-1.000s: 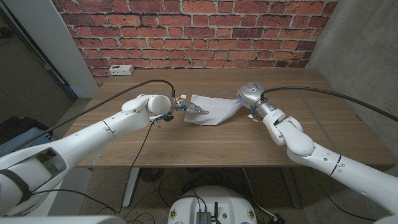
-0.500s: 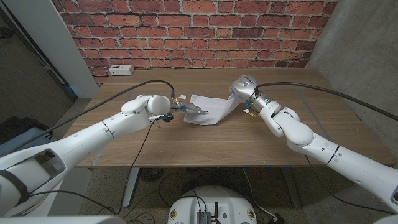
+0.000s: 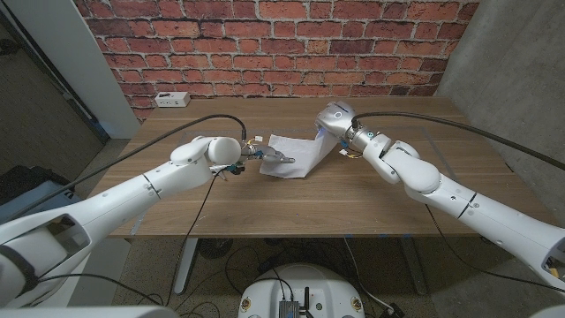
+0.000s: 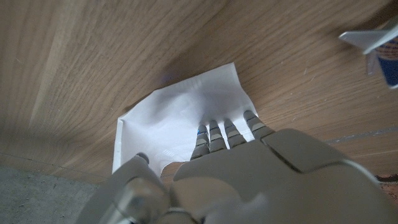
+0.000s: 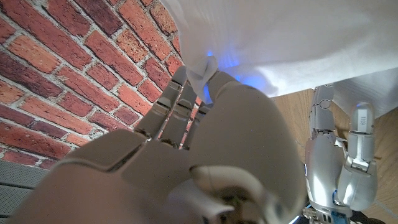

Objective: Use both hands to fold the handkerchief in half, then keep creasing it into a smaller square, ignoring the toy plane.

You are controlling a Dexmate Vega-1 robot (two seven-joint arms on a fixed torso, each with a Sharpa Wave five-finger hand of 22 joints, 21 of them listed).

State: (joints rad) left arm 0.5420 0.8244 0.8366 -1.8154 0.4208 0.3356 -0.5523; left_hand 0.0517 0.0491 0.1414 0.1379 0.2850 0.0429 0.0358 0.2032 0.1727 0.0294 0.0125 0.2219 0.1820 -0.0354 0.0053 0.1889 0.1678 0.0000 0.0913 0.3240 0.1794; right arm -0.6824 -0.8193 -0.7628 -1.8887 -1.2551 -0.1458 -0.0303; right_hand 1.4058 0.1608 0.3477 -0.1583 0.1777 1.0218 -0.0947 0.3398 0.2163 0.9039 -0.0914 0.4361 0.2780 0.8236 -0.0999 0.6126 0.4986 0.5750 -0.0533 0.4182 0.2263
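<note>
The white handkerchief carries no print or lettering that can be read. It lies on the wooden table between the two hands, its one edge lifted off the wood by the right hand, which pinches a fold of the cloth between its fingers (the right wrist view shows the white fabric bunched at the fingertips, a blue glow just behind it). The left hand rests its fingertips on the opposite side of the cloth, fingers spread apart and pressing it to the table — nothing is gripped in it. In the left wrist view the near part of the handkerchief is covered by the hand's back. Part of the right hand shows well beyond the left hand's fingertips, cut off at the frame edge — white with a blue patch, any marking too blurred to read. Past both hands, at the table's far edge, lies a white power strip.
</note>
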